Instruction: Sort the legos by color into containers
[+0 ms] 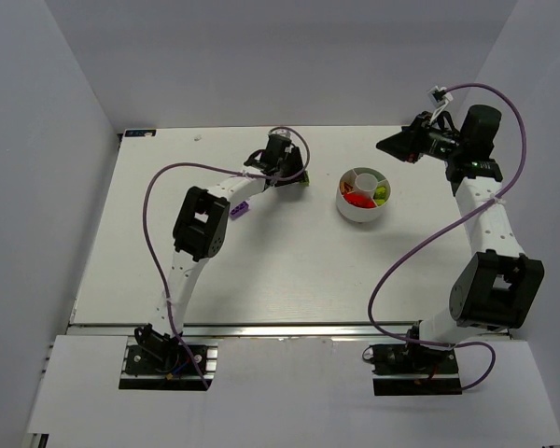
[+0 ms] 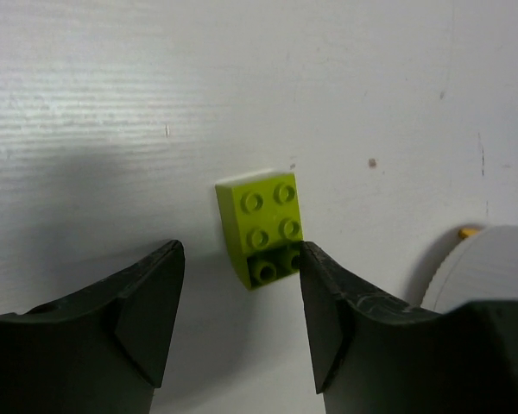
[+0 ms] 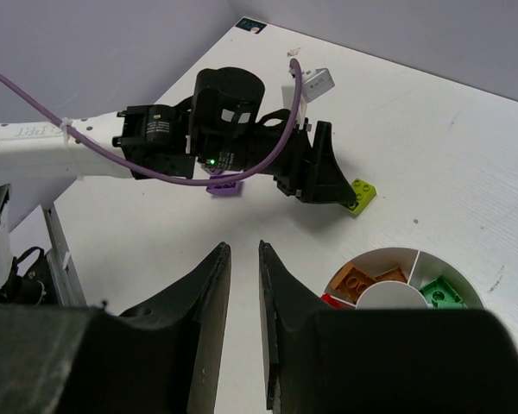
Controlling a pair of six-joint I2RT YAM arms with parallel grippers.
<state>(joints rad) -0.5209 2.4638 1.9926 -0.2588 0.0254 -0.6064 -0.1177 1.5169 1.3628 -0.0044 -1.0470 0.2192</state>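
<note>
only from left wrist: left gripper (image 2: 242, 259) spread apart, yellow-green lego (image 2: 263, 226) studs-up on white table (image 2: 112, 86) between the jaws. only from right wrist: right gripper (image 3: 242, 259) nearly closed, narrow gap, empty — orange lego (image 3: 356, 280) and green lego (image 3: 440, 291) in bowl (image 3: 414, 252) wedges. top: purple lego (image 1: 240, 211) beside left arm (image 1: 201, 224) — grey walls (image 1: 37, 140).

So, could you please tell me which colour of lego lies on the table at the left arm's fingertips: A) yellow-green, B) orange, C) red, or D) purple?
A: the left wrist view shows a yellow-green lego lying on the table right at the gap between the left fingers, which stand open.
</note>
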